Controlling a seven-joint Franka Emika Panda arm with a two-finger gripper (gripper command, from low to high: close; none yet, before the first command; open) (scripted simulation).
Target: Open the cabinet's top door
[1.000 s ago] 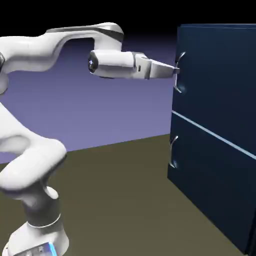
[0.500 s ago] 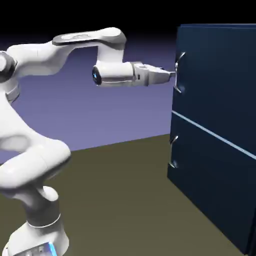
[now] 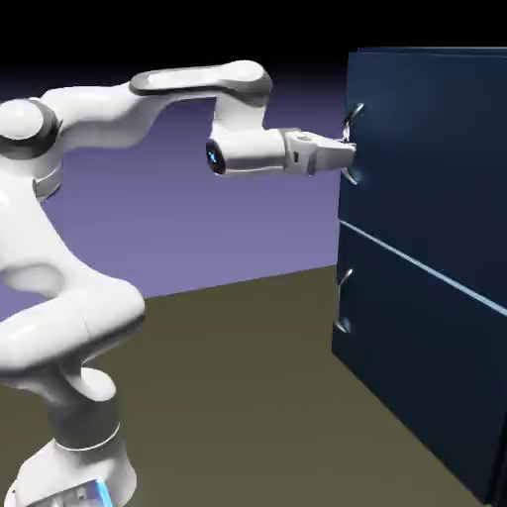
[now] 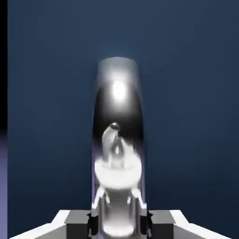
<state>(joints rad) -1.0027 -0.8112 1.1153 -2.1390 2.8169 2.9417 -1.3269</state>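
Note:
The cabinet is a tall dark navy box at the exterior view's right. Its top door is the upper panel, with a small curved silver handle at its left edge. My gripper reaches level from the left and is shut on that handle at mid-height. In the hand view the silver handle runs up the middle, clamped between my grey fingertips at the bottom edge. The navy top door fills the rest of that view. The door looks flush with the cabinet.
Below a thin pale line sits the lower door with its own silver handle. The olive floor stretches between my base and the cabinet's foot.
My hand has slid right to the top door's handle and dropped slightly. The jaws, wide before, have closed on the handle. The elbow has swung right and slightly lower.

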